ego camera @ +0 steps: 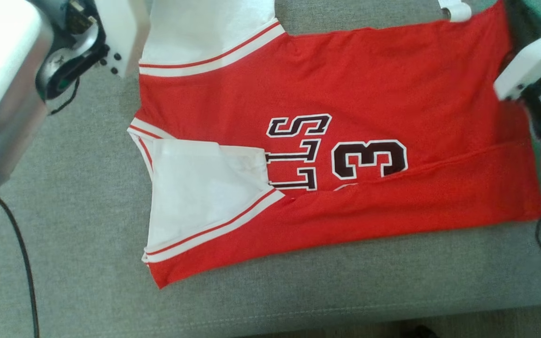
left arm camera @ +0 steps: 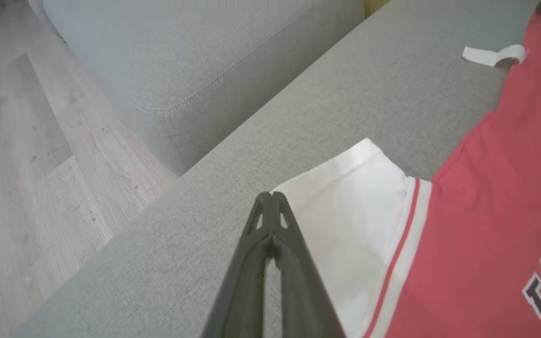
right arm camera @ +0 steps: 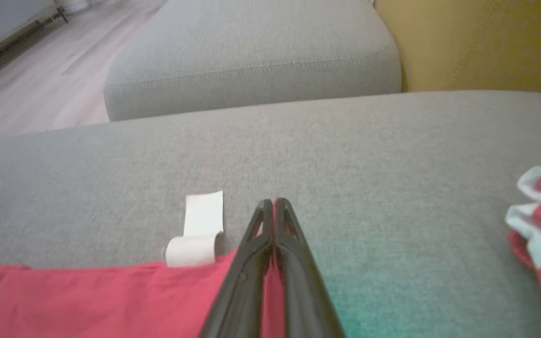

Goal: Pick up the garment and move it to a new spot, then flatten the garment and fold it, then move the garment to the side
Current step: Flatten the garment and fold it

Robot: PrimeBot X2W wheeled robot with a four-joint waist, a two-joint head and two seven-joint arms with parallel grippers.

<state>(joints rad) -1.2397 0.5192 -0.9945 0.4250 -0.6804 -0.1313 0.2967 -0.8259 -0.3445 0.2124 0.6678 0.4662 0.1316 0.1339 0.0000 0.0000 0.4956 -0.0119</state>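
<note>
Head view: jersey [ego camera: 345, 84] lies flat on the grey sofa [ego camera: 87, 234], about mid-cushion, print side up, sleeves toward our left, hem toward our right. Its near long edge is folded up over the front and covers the lower part of the print. Near sleeve [ego camera: 190, 197] is folded inward on top of the red. Far sleeve [ego camera: 204, 28] spreads out at the top, just beside our left arm [ego camera: 3, 84]. Our right arm [ego camera: 533, 61] sits at the right edge by the hem. A white tag [ego camera: 456, 10] sticks out at the far hem corner. Left wrist view: left claw [left arm camera: 271, 195] is clenched, tips right at the far sleeve's outer corner, touching it; we can't tell whether cloth is pinched. Sofa is underneath, wood floor [left arm camera: 26, 164] off to that view's left. Right wrist view: right claw [right arm camera: 274, 201] is clenched on the jersey's edge, a red sliver showing between the tips, just beside the curled tag. A red-and-white bundle [right arm camera: 540, 220] lies well apart at that view's right edge, on the sofa. A yellow cushion [right arm camera: 477, 42] stands behind.
</note>
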